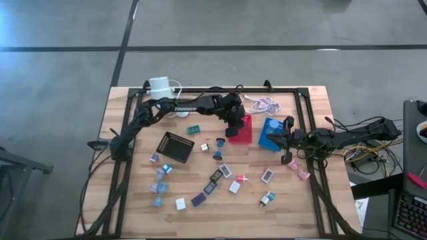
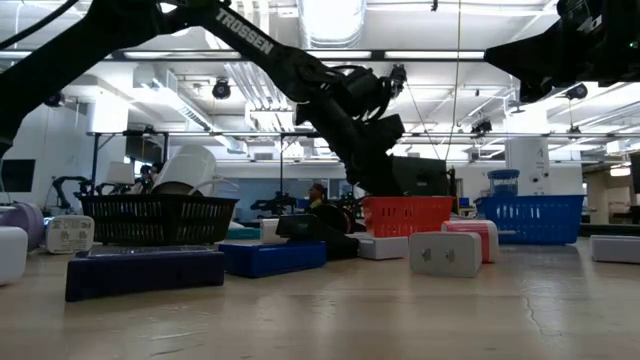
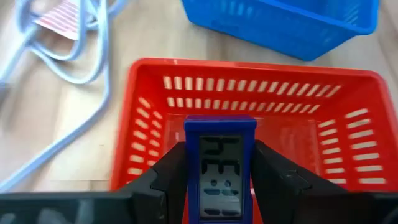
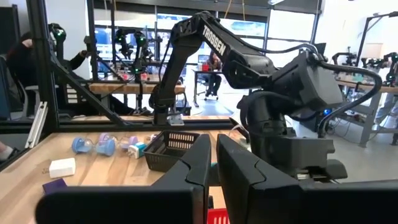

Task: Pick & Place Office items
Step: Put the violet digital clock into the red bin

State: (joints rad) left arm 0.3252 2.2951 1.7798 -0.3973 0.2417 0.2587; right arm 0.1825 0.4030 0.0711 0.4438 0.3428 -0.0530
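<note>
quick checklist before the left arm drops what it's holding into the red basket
1. Grip: left gripper is shut on the small blue clock, held upright between both fingers. Ok.
2. Position: the clock hangs over the red basket, inside its rim. Ok.
3. Basket contents: the floor under the clock is mostly hidden by the gripper. Cannot tell.
4. Neighbours: the blue basket and white cable lie outside the red rim. Ok.
5. Right gripper: shut, empty, off to the side near the blue basket. Ok.
</note>
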